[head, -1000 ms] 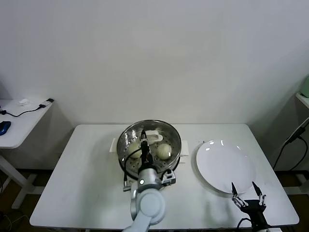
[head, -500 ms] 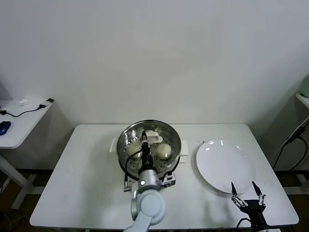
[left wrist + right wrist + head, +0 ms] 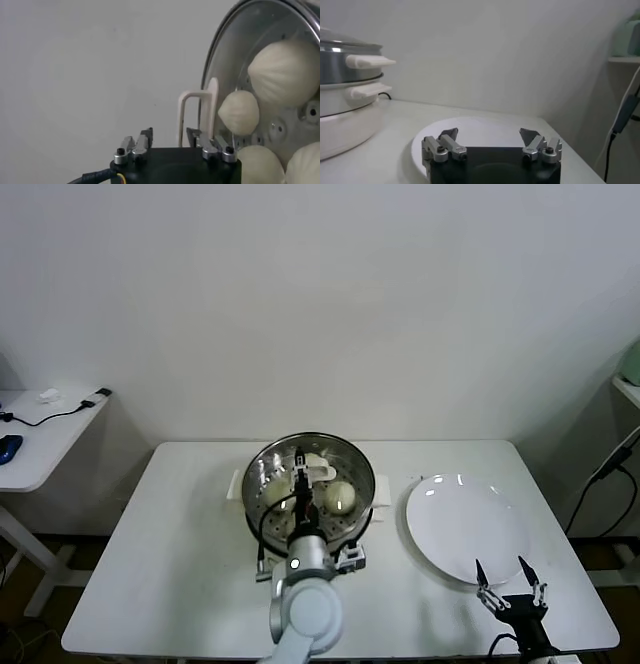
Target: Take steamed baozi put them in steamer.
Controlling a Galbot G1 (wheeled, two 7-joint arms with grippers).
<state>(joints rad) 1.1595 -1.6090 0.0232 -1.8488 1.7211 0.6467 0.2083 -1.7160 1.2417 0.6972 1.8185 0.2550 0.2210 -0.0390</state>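
The steamer stands at the middle of the white table, a shiny steel pot on a white base. In the left wrist view several steamed baozi lie on its perforated tray: a large one, a smaller one and two at the near rim. From the head I make out two baozi, with my left arm between them. My left gripper hangs over the steamer's inside, open, with the lid's white handle between its fingers. My right gripper waits open at the table's front right.
An empty white plate lies right of the steamer, just beyond my right gripper. The steamer's white lid handle juts out past my left fingers. A side table with a cable stands at the far left.
My left gripper's jaws have gone from shut to open above the steamer. The right arm has barely moved.
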